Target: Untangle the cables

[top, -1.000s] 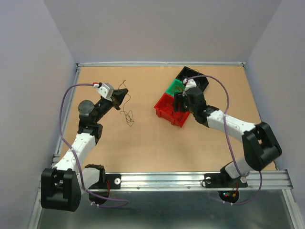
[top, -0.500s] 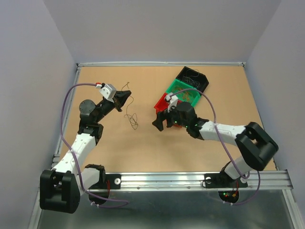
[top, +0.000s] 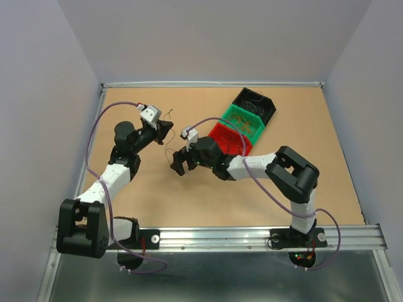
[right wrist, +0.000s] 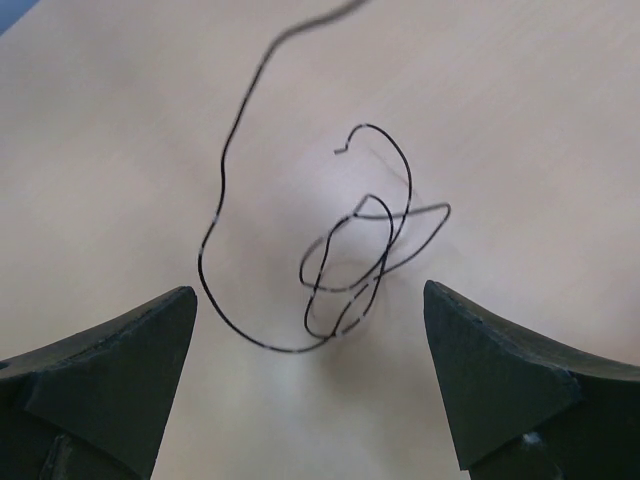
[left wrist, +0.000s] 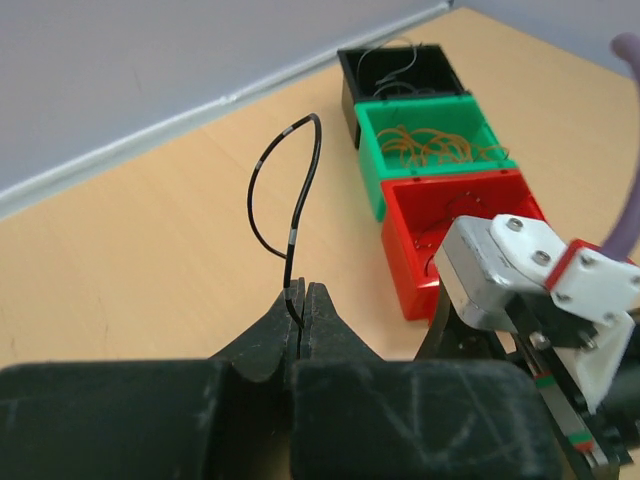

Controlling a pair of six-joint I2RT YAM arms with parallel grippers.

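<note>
Just swung off the red bin (top: 221,131) to mid-surface (top: 189,198) and spread the right gripper (top: 181,168) wide over the dark cable (left wrist: 292,226) coil, left gripper (left wrist: 303,296) pinched shut on its raised end, so probably ready to grab and pull apart.

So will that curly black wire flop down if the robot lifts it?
Probably not much: the wire arches upright above the shut left gripper. Being hair-thin, it is likely very light. Its loops may snag together.
</note>
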